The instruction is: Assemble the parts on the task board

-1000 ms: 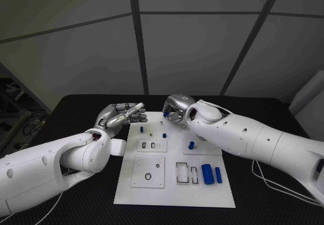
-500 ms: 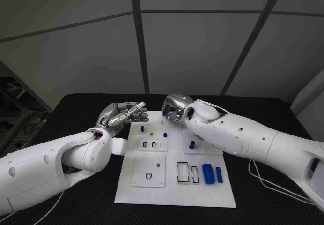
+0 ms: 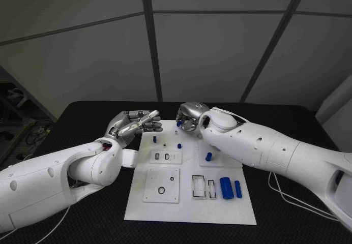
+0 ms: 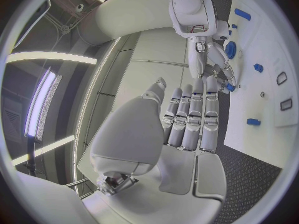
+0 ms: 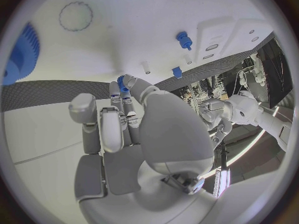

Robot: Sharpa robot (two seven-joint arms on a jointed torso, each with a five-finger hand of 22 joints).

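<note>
Left hand (image 3: 134, 123), silver, many-fingered, hovers above the black table (image 3: 88, 117) just beside the far-left corner of the board. Fingers lie pressed side by side and roughly straight, thumb alongside, nothing held; the left wrist view (image 4: 187, 119) shows the same, fingers lined up in a row.

White rectangular task board (image 3: 191, 211) sits mid-table, long side running away from the robot. On it, left to right: a raised white square plate with a black ring (image 3: 160, 191) near the front left; a smaller raised plate with slot cutouts (image 3: 165, 157) behind it; small blue peg (image 3: 155, 138) and another small blue peg (image 3: 178, 146) standing toward the far end; black-outlined rectangular recesses (image 3: 198, 186) at centre front; short blue cylinder (image 3: 208, 157) standing upright on a raised plate at centre right; fat blue cylinder (image 3: 226, 188) lying flat near the front right, with a thin blue bar (image 3: 237, 189) just beside it, both parallel to the long edge.

Right hand (image 3: 189, 117) is over the far end of the board, fingers curled down, pinching a small blue part (image 3: 179, 123) at the fingertips. The right wrist view (image 5: 124, 129) shows that blue part (image 5: 121, 83) between thumb and fingertip, close over the white surface. Cannot tell whether the part touches the board.
</note>
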